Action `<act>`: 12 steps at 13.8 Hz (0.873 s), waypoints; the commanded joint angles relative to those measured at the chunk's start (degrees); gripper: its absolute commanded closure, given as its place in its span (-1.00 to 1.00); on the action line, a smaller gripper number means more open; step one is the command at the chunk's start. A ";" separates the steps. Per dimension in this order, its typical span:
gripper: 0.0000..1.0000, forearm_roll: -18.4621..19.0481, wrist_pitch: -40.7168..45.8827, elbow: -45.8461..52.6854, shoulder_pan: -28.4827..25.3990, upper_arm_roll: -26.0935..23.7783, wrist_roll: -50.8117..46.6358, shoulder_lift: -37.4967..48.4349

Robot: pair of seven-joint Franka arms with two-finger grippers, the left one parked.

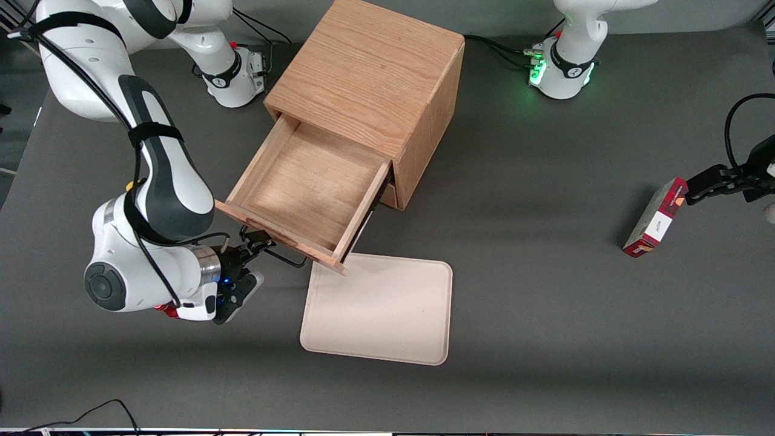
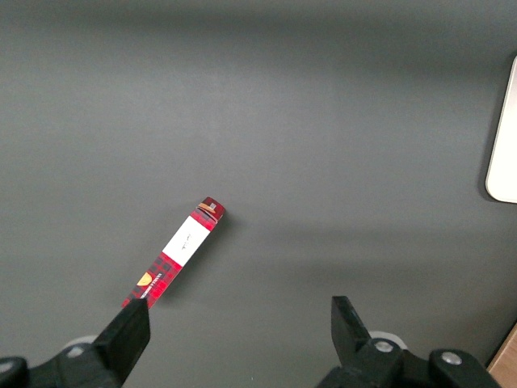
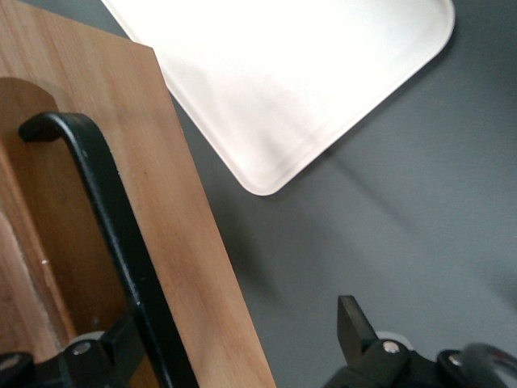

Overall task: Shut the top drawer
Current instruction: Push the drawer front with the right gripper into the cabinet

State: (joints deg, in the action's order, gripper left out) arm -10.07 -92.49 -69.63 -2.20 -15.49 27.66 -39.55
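Observation:
The top drawer (image 1: 303,188) is pulled well out of the oak cabinet (image 1: 363,72), and its shallow tray holds nothing. Its black wire handle (image 1: 284,259) (image 3: 105,234) is on the drawer front (image 3: 178,242) that faces the front camera. My right gripper (image 1: 253,241) (image 3: 238,335) is open at that front, toward the working arm's end of the handle. The handle bar and the edge of the drawer front lie between the fingers. One finger (image 3: 121,343) is against the bar, and the other finger (image 3: 353,323) hangs over the bare table.
A cream tray (image 1: 381,309) (image 3: 283,89) lies flat on the table right in front of the open drawer, with one corner under it. A red box (image 1: 654,221) (image 2: 174,263) lies toward the parked arm's end of the table. Cables run near the table edge nearest the front camera.

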 commanded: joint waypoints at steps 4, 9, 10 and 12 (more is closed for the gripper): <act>-1.00 -4.69 -4.44 -12.62 0.53 -0.59 -2.25 8.60; -1.00 -8.46 -9.02 -22.55 0.53 -0.68 -2.43 14.93; -1.00 -9.52 -9.37 -24.48 0.53 -0.68 -2.43 16.25; -1.00 -10.23 -11.38 -28.35 0.53 -1.46 -2.52 18.71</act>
State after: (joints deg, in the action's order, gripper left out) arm -18.09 -101.28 -91.02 -2.17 -15.91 26.16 -26.00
